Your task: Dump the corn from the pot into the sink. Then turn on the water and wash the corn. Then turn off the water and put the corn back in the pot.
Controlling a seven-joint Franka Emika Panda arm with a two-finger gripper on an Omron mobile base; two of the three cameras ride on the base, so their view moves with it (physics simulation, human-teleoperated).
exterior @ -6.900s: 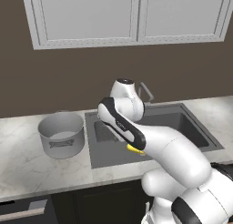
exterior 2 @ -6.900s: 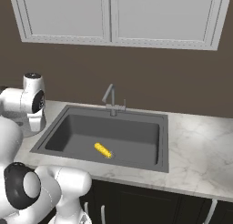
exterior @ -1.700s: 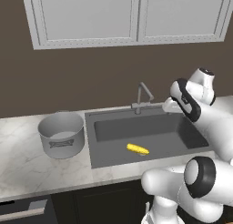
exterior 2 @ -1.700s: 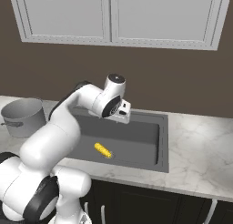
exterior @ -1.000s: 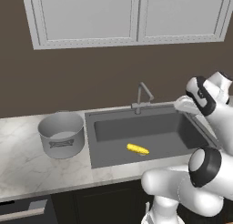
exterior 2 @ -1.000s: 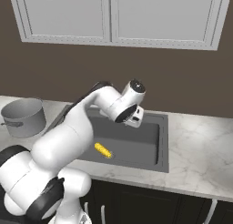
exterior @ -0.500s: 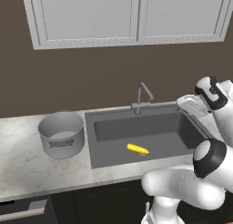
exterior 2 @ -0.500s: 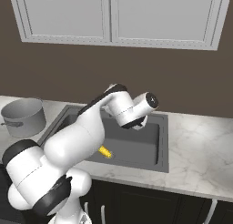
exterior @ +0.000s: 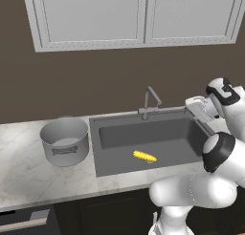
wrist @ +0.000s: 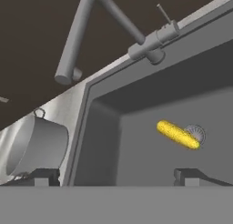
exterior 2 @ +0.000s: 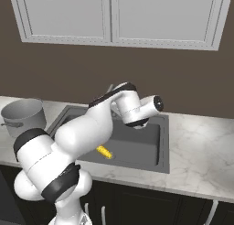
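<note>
Behind the arm's elbow, in the right base view, much of the sink is hidden, and the faucet is almost wholly covered there. From the hand view the gripper is seen with its dark tips spread wide apart, nothing between them. The corn lies on the sink floor, just beside the round drain. The pot stands on the counter by the sink's left edge, cut off in the hand view.

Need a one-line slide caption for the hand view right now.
Open gripper looks across the sink at the corn beside the drain, faucet above, pot on the counter.
</note>
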